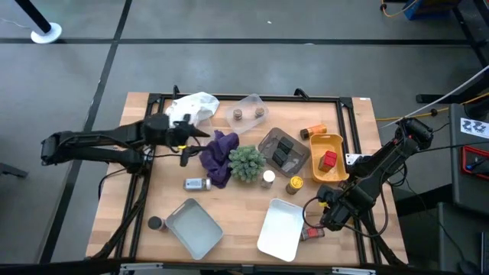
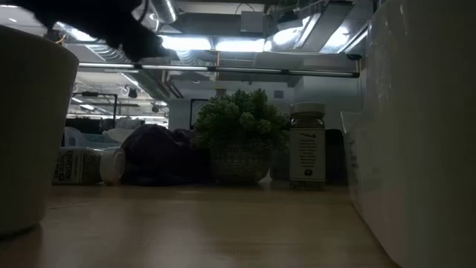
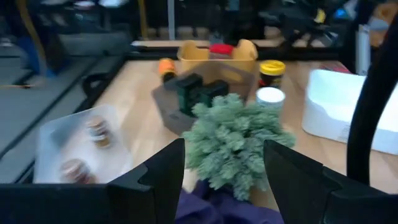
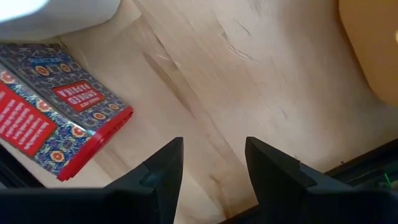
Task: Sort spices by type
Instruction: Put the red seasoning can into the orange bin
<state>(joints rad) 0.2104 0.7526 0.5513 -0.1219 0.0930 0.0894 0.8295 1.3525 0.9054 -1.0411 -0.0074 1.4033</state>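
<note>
My left gripper [image 1: 186, 134] hovers over the purple cloth [image 1: 220, 156], fingers apart, empty. A white-capped jar [image 1: 196, 183] lies loose just beside the cloth, unsorted; I judge it the next pick, needing a descent toward it. My right gripper [image 1: 325, 216] is low near the red tin [image 4: 59, 102], fingers apart, nothing held.

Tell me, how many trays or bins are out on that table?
5: a clear tray at the far edge, a grey bin in the middle, a yellow bin beside it, and two white trays at the near edge.
</note>
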